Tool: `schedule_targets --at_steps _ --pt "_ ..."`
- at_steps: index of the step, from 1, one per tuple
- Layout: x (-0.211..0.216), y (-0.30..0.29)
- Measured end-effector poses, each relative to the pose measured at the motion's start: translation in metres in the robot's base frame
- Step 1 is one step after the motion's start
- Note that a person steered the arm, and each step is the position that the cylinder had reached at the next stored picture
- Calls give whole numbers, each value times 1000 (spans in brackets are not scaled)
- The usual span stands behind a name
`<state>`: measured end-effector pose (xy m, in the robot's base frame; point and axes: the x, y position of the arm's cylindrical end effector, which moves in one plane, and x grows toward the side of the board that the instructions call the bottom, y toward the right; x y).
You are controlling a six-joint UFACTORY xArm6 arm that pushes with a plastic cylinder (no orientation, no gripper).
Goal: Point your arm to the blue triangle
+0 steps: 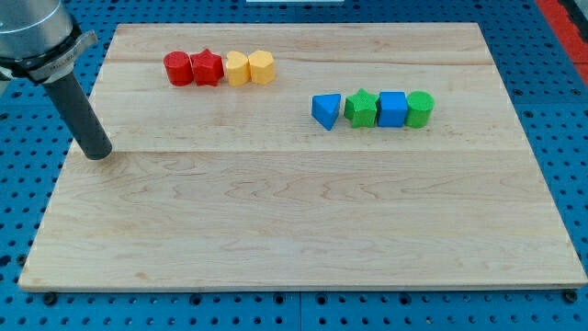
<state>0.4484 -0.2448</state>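
A pale wooden board (294, 230) lies on a blue perforated table (18, 211) and fills most of the frame. My tip (96, 154), the lower end of a straight dark rod with no fingers or jaws to open or close, rests at the left edge of the board in the left part of the frame, holding nothing and touching no block. The blue triangle block (325, 110) sits right of centre in the upper half of the frame, well apart from my tip, to its right and a little higher. It heads a short row: just to its right stands a green star-like block (361, 108), then a blue cube (392, 108), then a green rounded block (420, 108), each close against the next. A second row lies in the upper left of the frame, between my tip and the blue triangle but nearer the top edge: a red cylinder (177, 68), a red star-shaped block (208, 68), a yellow block (238, 69) with a notched outline, and a yellow hexagonal block (262, 67), all packed side by side.
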Motion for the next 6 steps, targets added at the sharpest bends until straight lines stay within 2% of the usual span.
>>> schedule_targets --at_steps 2,3,4,6 --pt "-5 -2" --pt "-22 31" --pt "-25 83" --pt "-73 212"
